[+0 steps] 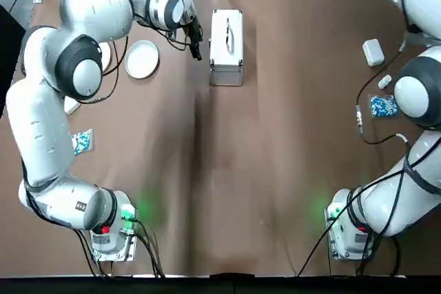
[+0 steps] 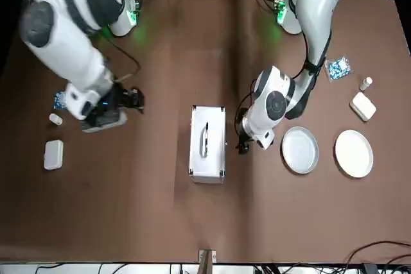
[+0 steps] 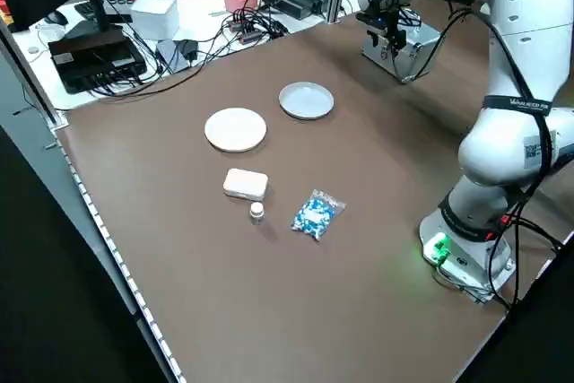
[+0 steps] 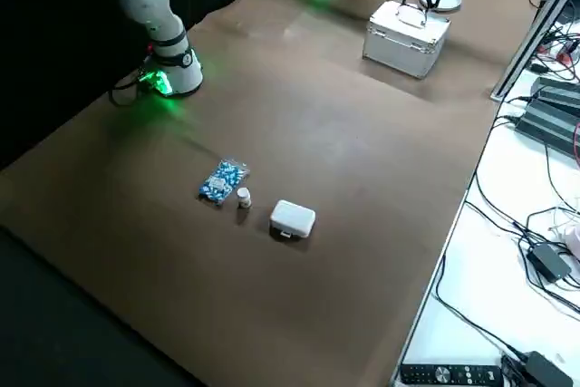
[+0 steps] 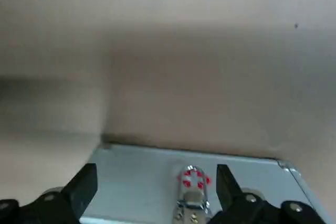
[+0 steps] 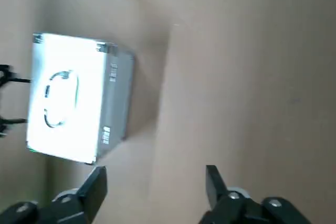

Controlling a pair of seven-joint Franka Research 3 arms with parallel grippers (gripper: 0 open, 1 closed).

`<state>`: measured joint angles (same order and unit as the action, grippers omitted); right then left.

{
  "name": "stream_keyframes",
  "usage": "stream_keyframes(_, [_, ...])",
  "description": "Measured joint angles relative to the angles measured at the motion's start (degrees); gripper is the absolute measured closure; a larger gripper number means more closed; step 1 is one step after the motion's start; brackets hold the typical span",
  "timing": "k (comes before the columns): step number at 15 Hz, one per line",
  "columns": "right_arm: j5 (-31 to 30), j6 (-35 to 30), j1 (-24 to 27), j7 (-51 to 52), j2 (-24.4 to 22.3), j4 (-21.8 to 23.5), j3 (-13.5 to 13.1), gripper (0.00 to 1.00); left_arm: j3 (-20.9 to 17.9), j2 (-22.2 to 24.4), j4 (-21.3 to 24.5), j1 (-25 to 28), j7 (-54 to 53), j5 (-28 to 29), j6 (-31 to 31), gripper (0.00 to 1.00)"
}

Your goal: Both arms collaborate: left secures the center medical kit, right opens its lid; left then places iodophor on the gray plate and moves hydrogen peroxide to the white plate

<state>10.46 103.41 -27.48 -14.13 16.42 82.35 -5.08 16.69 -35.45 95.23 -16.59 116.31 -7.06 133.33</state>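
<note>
One medical kit (image 1: 226, 46) stands on the table. There are two round plates: the gray plate (image 2: 300, 149) and the white plate (image 2: 354, 153). Two white boxes (image 2: 53, 154), two blue-speckled packets (image 3: 316, 213) and, as far as I can tell, two tiny bottles (image 3: 257, 212).

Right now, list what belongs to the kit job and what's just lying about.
Job: medical kit, closed lid, gray plate, white plate, left gripper beside the kit, right gripper farther off.
Lying about: two blue packets, two white boxes, two small white bottles.
</note>
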Motion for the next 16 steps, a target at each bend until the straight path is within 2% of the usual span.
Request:
stream_keyframes(1, [1.1, 1.3, -0.9, -1.1, 0.9, 0.0, 0.0, 0.24, 0.0, -1.2, -1.4, -0.7, 1.1, 0.0, 0.3, 0.0])
stream_keyframes(5, [2.4, 4.9, -4.3, -6.0, 3.7, -0.1, 0.0, 0.31, 0.0, -4.4, -5.2, -2.2, 3.4, 0.0, 0.8, 0.0])
stream_keyframes(11, [2.4, 7.7, -9.9, -12.9, 6.5, -0.3, 0.0, 0.34, -0.1, -4.6, -5.8, -2.1, 3.4, 0.0, 1.1, 0.0])
stream_keyframes(16, [2.4, 14.0, -12.5, -15.7, 9.8, -0.3, 0.0, 0.44, -0.1, -5.4, -5.8, -2.3, 3.7, 0.0, 1.1, 0.05])
